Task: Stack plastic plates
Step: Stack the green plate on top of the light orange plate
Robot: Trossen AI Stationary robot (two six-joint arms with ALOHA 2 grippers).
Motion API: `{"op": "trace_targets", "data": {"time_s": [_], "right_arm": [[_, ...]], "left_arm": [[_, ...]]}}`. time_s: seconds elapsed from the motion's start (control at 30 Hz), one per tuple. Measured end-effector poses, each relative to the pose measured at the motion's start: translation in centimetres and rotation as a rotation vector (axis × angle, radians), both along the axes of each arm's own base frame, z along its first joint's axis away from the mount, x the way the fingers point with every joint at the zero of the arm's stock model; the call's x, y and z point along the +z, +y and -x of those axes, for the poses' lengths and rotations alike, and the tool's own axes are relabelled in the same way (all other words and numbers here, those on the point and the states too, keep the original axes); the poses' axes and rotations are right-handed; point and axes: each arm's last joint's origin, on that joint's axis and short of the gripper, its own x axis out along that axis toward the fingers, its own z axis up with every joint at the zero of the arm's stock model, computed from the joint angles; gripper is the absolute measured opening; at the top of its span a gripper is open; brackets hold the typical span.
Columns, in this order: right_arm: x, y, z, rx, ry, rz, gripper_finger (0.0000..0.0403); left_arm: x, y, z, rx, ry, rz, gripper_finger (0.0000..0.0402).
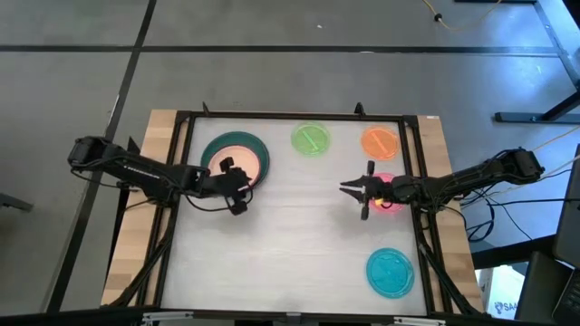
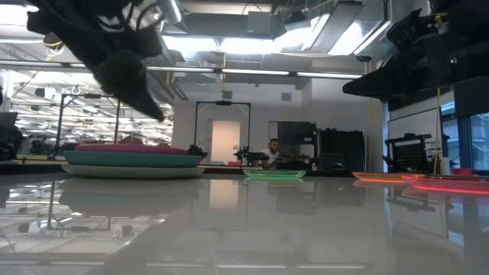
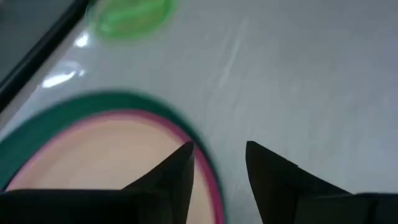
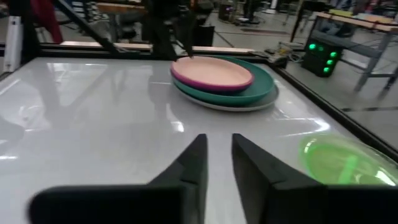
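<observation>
Four small plates lie apart: green plate [image 1: 310,139], orange plate [image 1: 381,142], magenta plate [image 1: 384,192], cyan plate [image 1: 391,272]. We see the stack [image 1: 237,156] at far left, peach on top. Left gripper [image 1: 234,185] hovers spread beside it; right gripper [image 1: 362,192], fingers slightly apart, is beside the magenta plate.

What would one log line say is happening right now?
left hand: open, over plate stack | right hand: open, over magenta plate | green plate, orange plate, cyan plate: loose
</observation>
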Motion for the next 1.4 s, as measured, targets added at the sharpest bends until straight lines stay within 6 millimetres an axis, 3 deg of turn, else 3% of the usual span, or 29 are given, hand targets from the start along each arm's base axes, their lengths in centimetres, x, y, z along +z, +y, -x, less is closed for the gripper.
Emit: {"op": "trace_targets", "data": {"time_s": [0.23,0.53,0.73,1.07,1.4], "right_arm": [[0.0,-0.3,0.1,-0.092,-0.001,0.025,0.0140],[0.1,-1.8,-0.1,-0.157,0.003,0.037,0.0151],[0.1,-2.5,-0.1,-0.182,0.003,0.034,0.0152],[0.0,-2.4,-0.1,-0.179,0.009,0.035,0.0152],[-0.3,-2.4,0.0,-0.178,0.046,0.040,0.0152]], "left_arm": [[1.1,-0.7,-2.4,-0.090,-0.217,-0.048,0.0140],[-0.9,0.9,-6.3,-0.172,-0.300,-0.111,0.0140],[-1.8,3.8,-10.1,-0.195,-0.221,-0.105,0.0140],[-2.9,10.3,-16.7,-0.240,0.078,-0.133,0.0140],[-4.0,16.4,-19.2,-0.220,0.205,-0.108,0.0140]]}}
